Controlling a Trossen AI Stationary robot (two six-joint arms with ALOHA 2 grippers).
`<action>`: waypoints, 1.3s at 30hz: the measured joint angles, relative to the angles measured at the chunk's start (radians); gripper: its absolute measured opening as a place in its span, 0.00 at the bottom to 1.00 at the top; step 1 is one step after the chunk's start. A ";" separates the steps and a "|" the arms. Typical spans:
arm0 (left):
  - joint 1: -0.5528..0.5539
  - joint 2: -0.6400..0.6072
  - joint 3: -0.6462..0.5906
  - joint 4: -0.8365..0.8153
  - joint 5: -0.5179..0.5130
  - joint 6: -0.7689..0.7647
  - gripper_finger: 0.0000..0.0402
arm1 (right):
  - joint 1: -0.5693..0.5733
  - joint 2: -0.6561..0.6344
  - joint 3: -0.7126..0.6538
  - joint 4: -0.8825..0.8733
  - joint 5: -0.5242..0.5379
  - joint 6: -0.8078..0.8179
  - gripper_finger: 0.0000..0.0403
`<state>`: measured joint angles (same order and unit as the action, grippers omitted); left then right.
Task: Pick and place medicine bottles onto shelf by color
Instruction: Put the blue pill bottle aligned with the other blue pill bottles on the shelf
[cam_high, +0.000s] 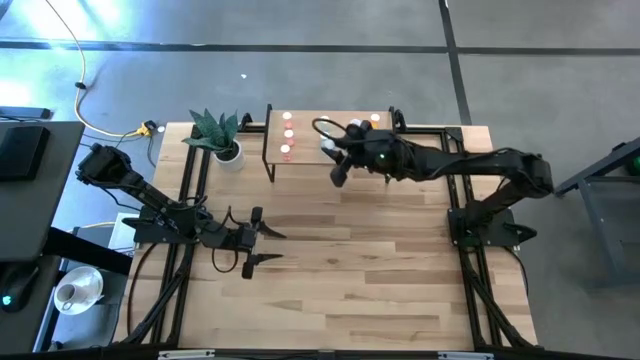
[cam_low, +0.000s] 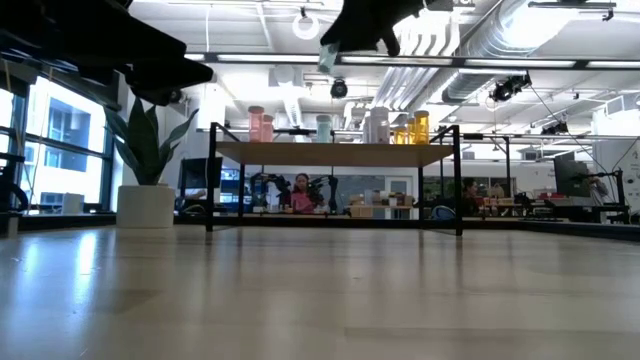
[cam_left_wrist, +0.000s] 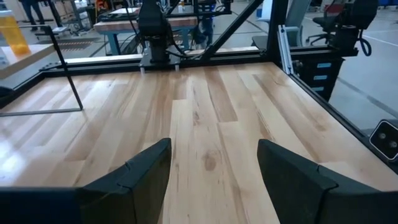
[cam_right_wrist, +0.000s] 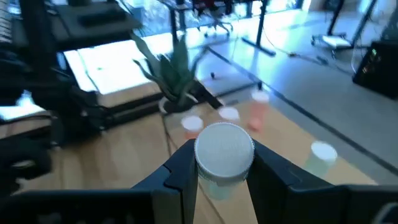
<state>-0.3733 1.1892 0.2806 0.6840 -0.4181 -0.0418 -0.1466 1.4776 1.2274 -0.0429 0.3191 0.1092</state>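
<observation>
Right gripper (cam_right_wrist: 224, 180) hangs above the shelf (cam_high: 310, 155), jaws clamped on a white-capped bottle (cam_right_wrist: 224, 152); left gripper (cam_high: 268, 245) waits over the worktop (cam_high: 380, 270), jaws apart.

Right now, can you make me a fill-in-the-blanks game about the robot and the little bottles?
1. The right gripper holds a bottle with a ____ cap.
2. The left gripper has its fingers ____.
3. The potted plant stands beside the ____.
4. The bottles on the shelf stand ____.

Missing words: white; open; shelf; upright
</observation>
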 joint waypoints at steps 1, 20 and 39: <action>0.000 0.000 0.000 0.000 -0.001 0.000 0.57 | -0.009 0.010 0.000 -0.001 0.000 0.008 0.24; 0.000 0.000 0.000 0.000 -0.013 0.035 0.57 | -0.107 0.191 -0.001 -0.028 -0.055 0.022 0.24; 0.000 0.000 0.000 0.000 -0.013 0.046 0.57 | -0.116 0.218 0.000 -0.031 -0.035 0.022 0.31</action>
<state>-0.3733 1.1892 0.2806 0.6839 -0.4308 0.0040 -0.2623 1.6955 1.2270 -0.0739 0.2840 0.1310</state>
